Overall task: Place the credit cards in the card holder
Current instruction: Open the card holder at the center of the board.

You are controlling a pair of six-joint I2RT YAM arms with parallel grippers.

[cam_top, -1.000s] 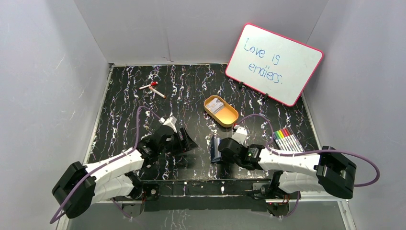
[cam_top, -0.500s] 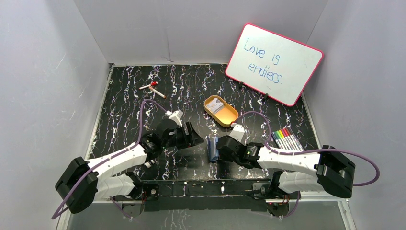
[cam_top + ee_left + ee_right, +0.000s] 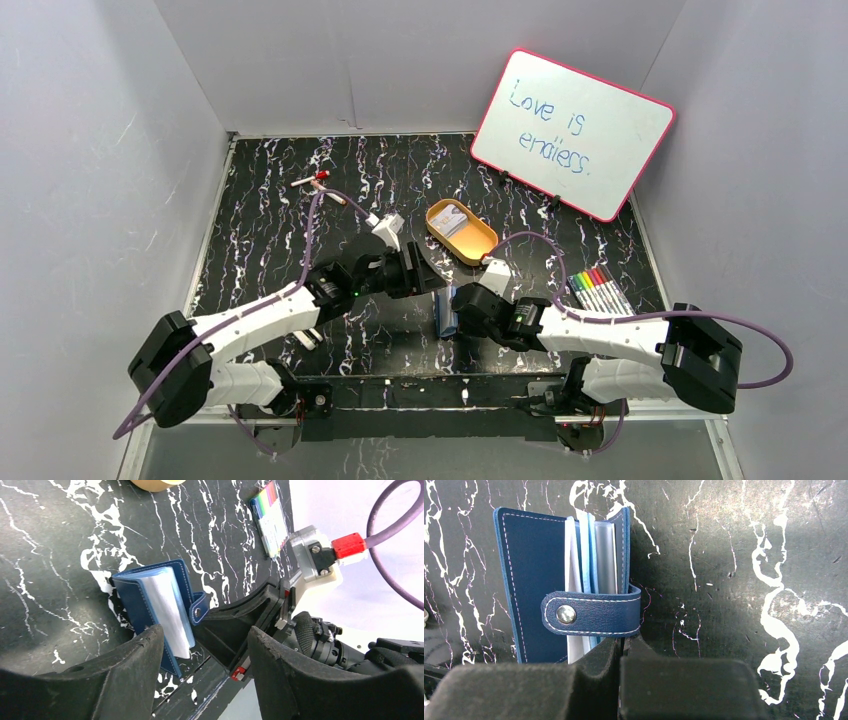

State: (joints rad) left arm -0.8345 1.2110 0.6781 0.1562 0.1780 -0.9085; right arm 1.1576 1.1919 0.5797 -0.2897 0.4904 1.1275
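- Two arms meet near the middle of the counter (image 3: 260, 240), and we read that as a shared job: one steadies, the other feeds.
- Far left at the back, a couple of loose pens (image 3: 318, 184) lie well apart from the work and play no part in it.
- Our left gripper (image 3: 205, 629) hangs just beside the card holder (image 3: 147, 597) with its jaws moderately wide and nothing between them. We judge it is not carrying a card yet.
- The card holder sits on the counter between the two arms, propped on edge with its covers fanned apart. Its snap tab (image 3: 591, 614) hangs undone, so the pockets face the left gripper.
- Inside, pale clear sleeves (image 3: 604, 555) show between the navy covers. We cannot tell whether any of them holds a card.
- Just behind, the open golden tin (image 3: 478, 245) has a few pale credit cards (image 3: 451, 218) lying flat in it, so those are not yet filed.
- Our right gripper (image 3: 621, 647) is pinched tight on the lower edge of the holder's cover, as far as we can tell. That would explain why the holder stays up and open.
- Further right, a set of marker pens (image 3: 598, 290) lies by the right arm, and a whiteboard (image 3: 570, 135) leans at the back.
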